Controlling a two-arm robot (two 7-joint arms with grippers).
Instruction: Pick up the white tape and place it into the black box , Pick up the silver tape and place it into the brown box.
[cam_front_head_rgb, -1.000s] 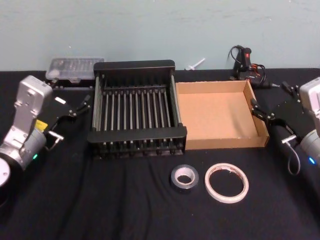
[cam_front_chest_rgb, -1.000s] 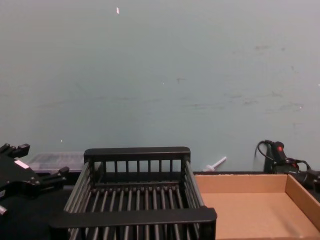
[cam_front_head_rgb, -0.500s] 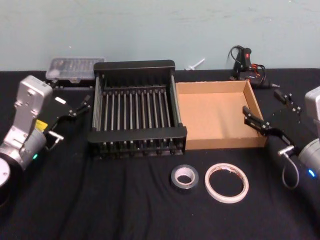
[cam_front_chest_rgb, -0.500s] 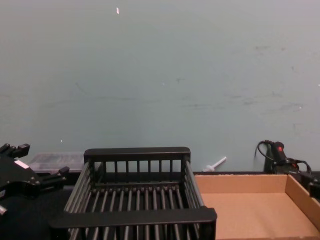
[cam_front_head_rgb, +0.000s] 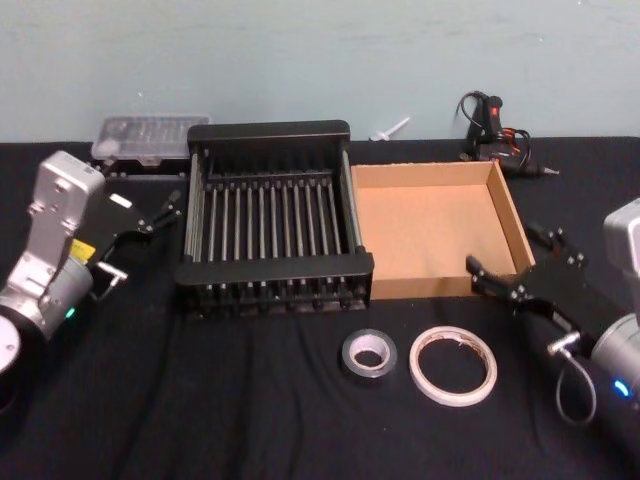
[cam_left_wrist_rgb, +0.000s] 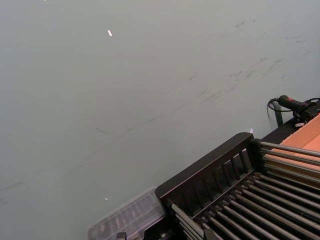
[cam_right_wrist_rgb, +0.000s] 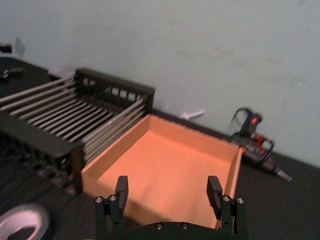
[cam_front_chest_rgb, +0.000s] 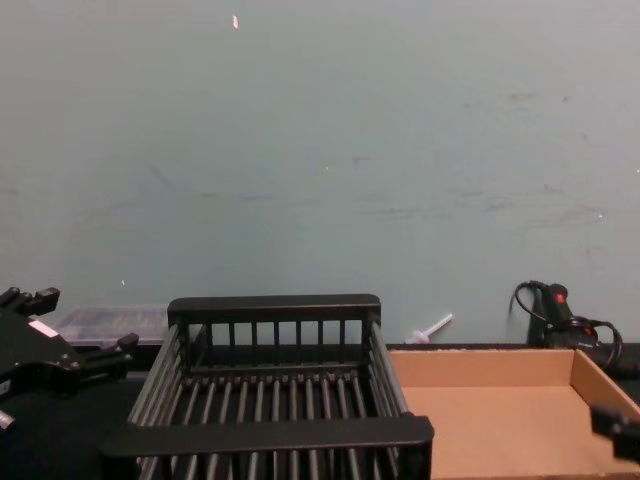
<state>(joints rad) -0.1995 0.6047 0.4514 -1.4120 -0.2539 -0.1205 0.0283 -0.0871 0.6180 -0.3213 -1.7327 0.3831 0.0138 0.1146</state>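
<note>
Clearly, the main hazard lies in how close the two rolls are, since the silver tape (cam_front_head_rgb: 369, 355) is set just beside the white tape (cam_front_head_rgb: 454, 365), both in front of the brown box (cam_front_head_rgb: 437, 290), on the robot's side of it. If the right gripper (cam_front_head_rgb: 517, 272) is lowered slightly off line, the grey roll could be nudged or caught together with the white one, and the wrong roll could be carried to the wrong container. The right gripper is seen at the front right corner of the brown box, with its jaws spread wide and nothing held between them; because it hangs so near the cardboard wall, the low rim could be clipped or the box pushed askew during a descent. The white roll lies flat and thin, so a pinch across its edge could slip.

The left gripper (cam_front_head_rgb: 165, 212) is parked well to the left of the brown box, beyond the black box (cam_front_head_rgb: 275, 270), which stands touching the cardboard box's left wall. Its fingers are spread and empty.

By count: two tape rolls, one white and one silver; two containers, one black and one brown, both empty; two grippers.
</note>
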